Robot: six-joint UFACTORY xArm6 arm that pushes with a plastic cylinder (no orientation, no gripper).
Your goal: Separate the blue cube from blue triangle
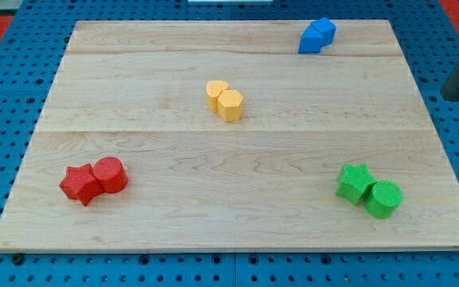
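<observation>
The bench (pixel 134 96) is pale wood with visible grain and a smooth, slightly satin finish. Blue blocks (pixel 317 35), yellow blocks (pixel 225 100), red blocks (pixel 94 181) and green blocks (pixel 370 191) look matt, uniformly coloured. The surrounding blue pegboard (pixel 22 32) looks smooth, faintly glossy.

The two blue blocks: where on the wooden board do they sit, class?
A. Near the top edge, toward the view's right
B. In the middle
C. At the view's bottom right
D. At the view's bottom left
A. The blue blocks sit touching each other near the board's top edge, right of centre; the yellow pair holds the middle.
</observation>
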